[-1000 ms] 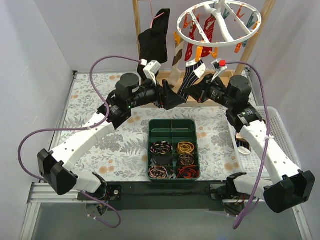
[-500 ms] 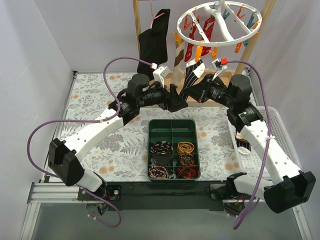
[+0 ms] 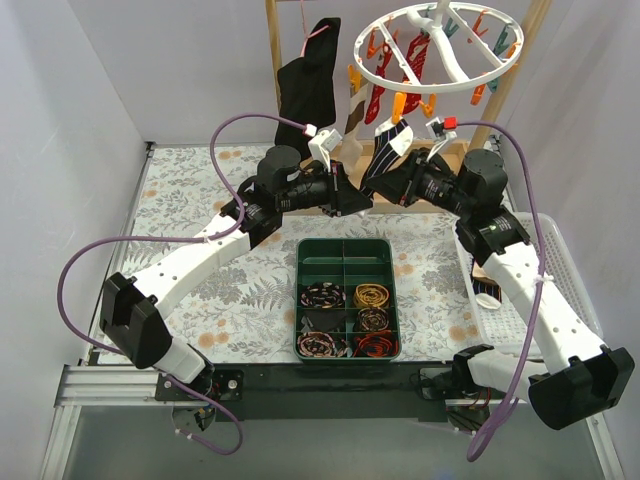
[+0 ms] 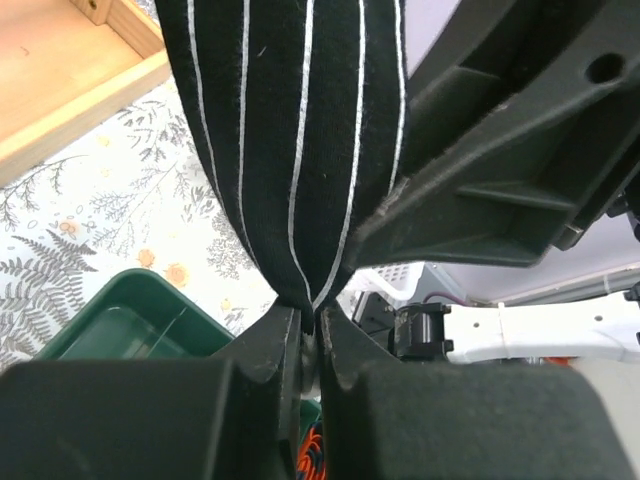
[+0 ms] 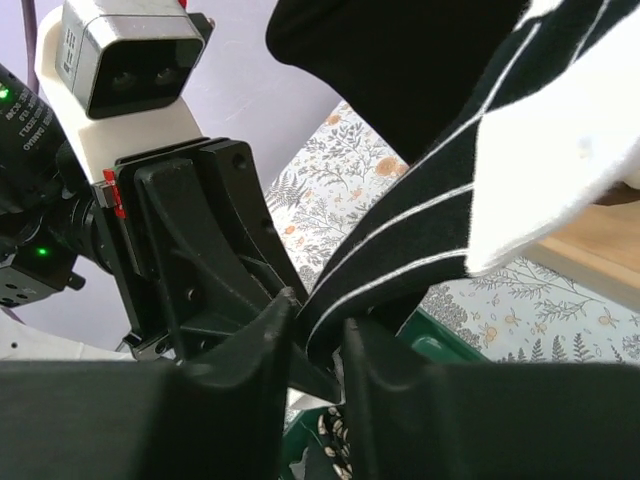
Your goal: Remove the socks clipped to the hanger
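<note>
The white ring hanger [image 3: 432, 48] with orange and teal clips hangs at the back. Red patterned socks [image 3: 380, 98] and a brown-beige one [image 3: 355, 115] hang from it. A dark navy sock [image 3: 386, 148] with thin white stripes [image 4: 290, 130] also hangs there, its lower end between both grippers. My left gripper [image 3: 358, 204] [image 4: 310, 315] is shut on the sock's bottom tip. My right gripper [image 3: 390, 182] [image 5: 318, 325] has its jaws slightly apart, and the sock [image 5: 430, 230] runs loosely through the gap.
A large black garment [image 3: 305, 85] hangs on a pink hanger from the wooden frame [image 3: 272, 60]. A green compartment tray [image 3: 346, 243] of rolled-up items lies below the grippers. A white basket [image 3: 565, 270] stands at the right edge.
My left arm moved right to the sock and its jaws closed on the tip. My right gripper, shut on the sock before, has loosened.
</note>
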Controlling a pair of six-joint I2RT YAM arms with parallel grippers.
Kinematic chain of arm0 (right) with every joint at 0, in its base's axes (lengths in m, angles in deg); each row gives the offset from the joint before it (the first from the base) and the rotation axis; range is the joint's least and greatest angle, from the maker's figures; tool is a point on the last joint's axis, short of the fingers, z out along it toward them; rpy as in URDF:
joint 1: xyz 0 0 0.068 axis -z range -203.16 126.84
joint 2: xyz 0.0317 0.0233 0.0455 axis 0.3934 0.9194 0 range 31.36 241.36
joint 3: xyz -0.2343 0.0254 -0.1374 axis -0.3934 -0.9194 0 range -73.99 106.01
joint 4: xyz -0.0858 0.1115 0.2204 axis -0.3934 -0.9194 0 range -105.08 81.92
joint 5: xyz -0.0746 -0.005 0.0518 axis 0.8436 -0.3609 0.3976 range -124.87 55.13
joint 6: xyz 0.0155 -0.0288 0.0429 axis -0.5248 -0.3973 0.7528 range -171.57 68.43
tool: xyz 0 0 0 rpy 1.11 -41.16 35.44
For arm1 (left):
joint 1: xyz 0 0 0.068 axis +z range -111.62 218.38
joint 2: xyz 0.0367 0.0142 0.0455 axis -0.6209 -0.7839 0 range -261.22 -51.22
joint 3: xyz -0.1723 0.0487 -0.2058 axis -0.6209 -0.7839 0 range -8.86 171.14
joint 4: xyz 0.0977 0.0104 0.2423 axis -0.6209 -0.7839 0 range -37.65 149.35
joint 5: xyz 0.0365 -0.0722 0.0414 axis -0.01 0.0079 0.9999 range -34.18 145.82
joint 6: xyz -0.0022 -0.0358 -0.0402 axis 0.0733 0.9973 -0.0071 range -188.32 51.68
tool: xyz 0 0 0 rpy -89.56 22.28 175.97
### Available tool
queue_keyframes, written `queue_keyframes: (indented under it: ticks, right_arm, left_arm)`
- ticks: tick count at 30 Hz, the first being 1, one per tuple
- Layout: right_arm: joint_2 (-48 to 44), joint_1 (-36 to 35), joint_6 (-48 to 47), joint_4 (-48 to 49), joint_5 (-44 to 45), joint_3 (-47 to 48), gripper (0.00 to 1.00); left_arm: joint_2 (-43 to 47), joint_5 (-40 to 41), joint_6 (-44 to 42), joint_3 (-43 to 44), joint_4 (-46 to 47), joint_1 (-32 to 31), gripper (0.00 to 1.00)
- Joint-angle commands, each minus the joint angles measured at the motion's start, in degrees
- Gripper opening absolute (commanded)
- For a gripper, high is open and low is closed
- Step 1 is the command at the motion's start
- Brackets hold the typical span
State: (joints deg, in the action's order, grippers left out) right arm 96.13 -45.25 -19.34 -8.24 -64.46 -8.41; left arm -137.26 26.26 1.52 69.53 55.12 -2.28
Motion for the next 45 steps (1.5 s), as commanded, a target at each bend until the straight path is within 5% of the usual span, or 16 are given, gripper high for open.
queue_keyframes:
  ticks: [1,5,7,20,45]
  right_arm:
    - [-0.09,0.03,-2.69,-2.64,3.56,5.78,0.38]
    - [1.93,-0.06,-6.56,-7.65,10.15,11.31,0.74]
    - [3.94,-0.06,-8.93,-11.41,13.58,15.86,0.81]
    - [13.80,-0.06,-14.74,-18.02,22.02,32.50,0.72]
    - [16.61,0.03,-13.77,-8.89,27.91,31.19,0.56]
  left_arm:
    - [2.54,-1.82,1.35,0.01,0.89,-0.03,0.00]
    - [3.95,-1.73,1.87,-0.78,0.54,-0.20,0.00]
    - [4.56,-1.82,1.87,-1.13,0.36,-0.38,0.00]
    - [5.44,-3.13,2.49,-0.78,-0.34,-1.08,0.00]
    - [4.48,-3.75,2.93,-0.08,-0.34,-2.84,0.00]
